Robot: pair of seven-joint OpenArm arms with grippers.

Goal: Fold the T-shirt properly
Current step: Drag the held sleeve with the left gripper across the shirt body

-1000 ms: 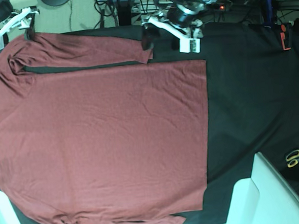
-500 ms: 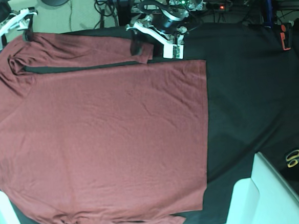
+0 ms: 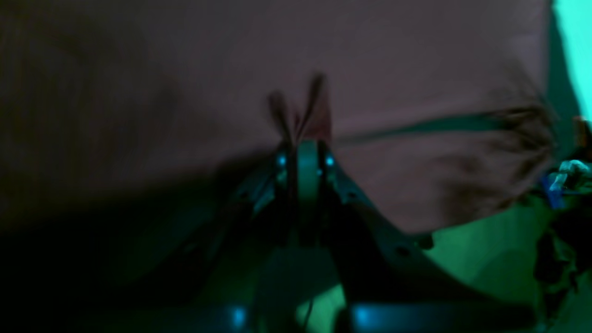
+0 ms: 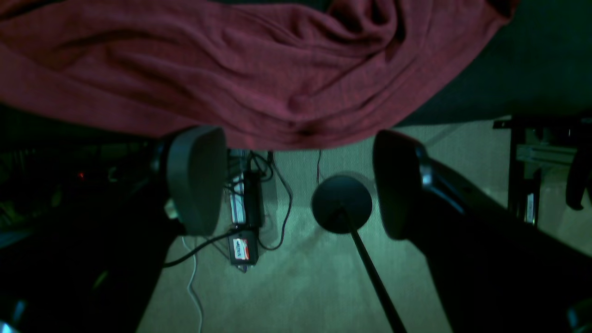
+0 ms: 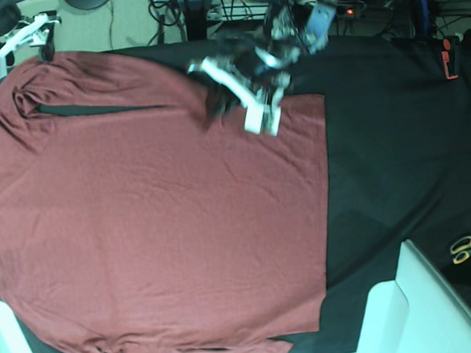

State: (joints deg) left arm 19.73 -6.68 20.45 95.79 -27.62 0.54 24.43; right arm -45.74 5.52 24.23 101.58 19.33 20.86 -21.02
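Black cloth covers the tabletop (image 5: 395, 141), and the T-shirt (image 5: 158, 230) lies spread flat over its left and middle part. At the far left corner the right gripper (image 4: 296, 180) hangs past the shirt's rumpled edge, spread wide and holding nothing. Farther right, at the sleeve's end, the left gripper (image 3: 305, 138) is pressed together, pinching a fold of the T-shirt. Scissors (image 5: 467, 247) lie near the right edge.

The T-shirt (image 5: 158, 222) is a thin, matt, finely ribbed knit that rumples softly, lying on a dull black table cloth (image 5: 396, 157), while the right gripper (image 4: 296, 185) has smooth matt dark pads (image 4: 196, 178).
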